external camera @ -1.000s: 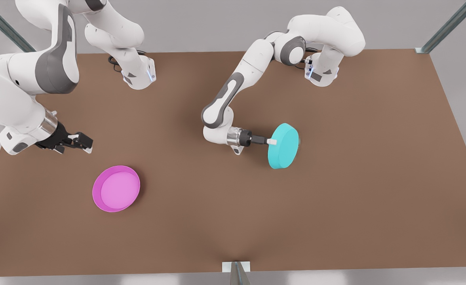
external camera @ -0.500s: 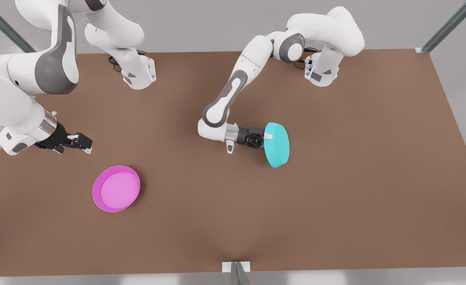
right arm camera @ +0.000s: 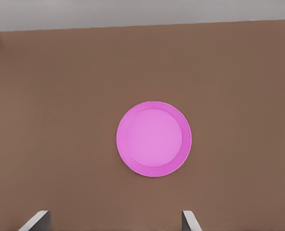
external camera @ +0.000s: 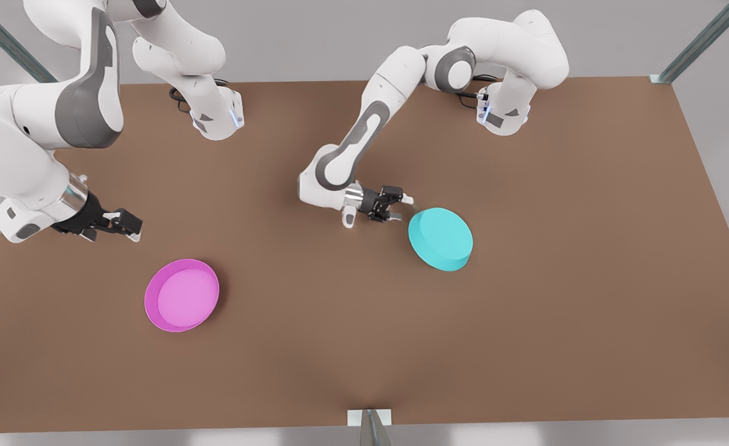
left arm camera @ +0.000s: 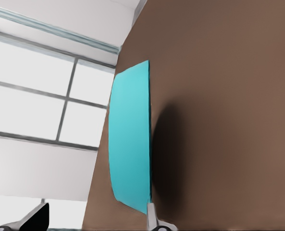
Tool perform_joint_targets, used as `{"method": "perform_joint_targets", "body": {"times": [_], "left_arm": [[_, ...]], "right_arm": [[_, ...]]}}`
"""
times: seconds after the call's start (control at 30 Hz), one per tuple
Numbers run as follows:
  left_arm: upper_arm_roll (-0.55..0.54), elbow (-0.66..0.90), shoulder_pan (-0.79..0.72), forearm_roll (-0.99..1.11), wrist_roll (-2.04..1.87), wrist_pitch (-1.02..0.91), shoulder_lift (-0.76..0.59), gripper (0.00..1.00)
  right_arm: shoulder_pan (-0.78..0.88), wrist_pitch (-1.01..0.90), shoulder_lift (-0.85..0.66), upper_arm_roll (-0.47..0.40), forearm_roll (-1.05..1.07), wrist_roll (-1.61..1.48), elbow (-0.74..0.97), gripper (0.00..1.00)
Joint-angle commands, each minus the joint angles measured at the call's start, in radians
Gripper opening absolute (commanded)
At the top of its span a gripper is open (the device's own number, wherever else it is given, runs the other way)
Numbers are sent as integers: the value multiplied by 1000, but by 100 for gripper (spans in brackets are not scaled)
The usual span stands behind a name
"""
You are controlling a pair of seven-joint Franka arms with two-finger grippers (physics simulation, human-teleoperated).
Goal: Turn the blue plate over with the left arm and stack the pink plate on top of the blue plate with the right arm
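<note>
The blue plate (external camera: 440,238) is tipping upside down onto the brown table, still tilted, flat base up, toward the front view's right of centre. My left gripper (external camera: 405,208) is open just beside the plate's rim, on the side toward the front view's left, holding nothing. The left wrist view has the blue plate (left arm camera: 130,139) edge-on beyond the spread fingertips (left arm camera: 154,219). The pink plate (external camera: 182,295) sits upright on the front view's left. My right gripper (external camera: 130,226) hovers open above and behind it. In the right wrist view the pink plate (right arm camera: 154,138) lies ahead of the gripper (right arm camera: 114,222).
Both arm bases (external camera: 215,118) (external camera: 503,114) stand at the table's far edge. A metal bracket (external camera: 369,421) marks the near edge. Bare brown table (external camera: 314,297) separates the two plates.
The left gripper has let go of the blue plate and drawn back toward the front view's left. The plate went from standing on edge to tipping over, base up, not yet flat. The right arm barely moved.
</note>
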Motion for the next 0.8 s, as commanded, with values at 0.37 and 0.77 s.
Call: {"method": "perform_joint_targets", "body": {"times": [0.37,0.77], "left_arm": [[-237,-4,778,-290,767,-15,-660,100],[-617,-294,1384,-210,977,392,-871,100]], "right_arm": [[-49,125,334,-15,5,-183,126,100],[-197,369,569,-28,439,-667,49,100]]}}
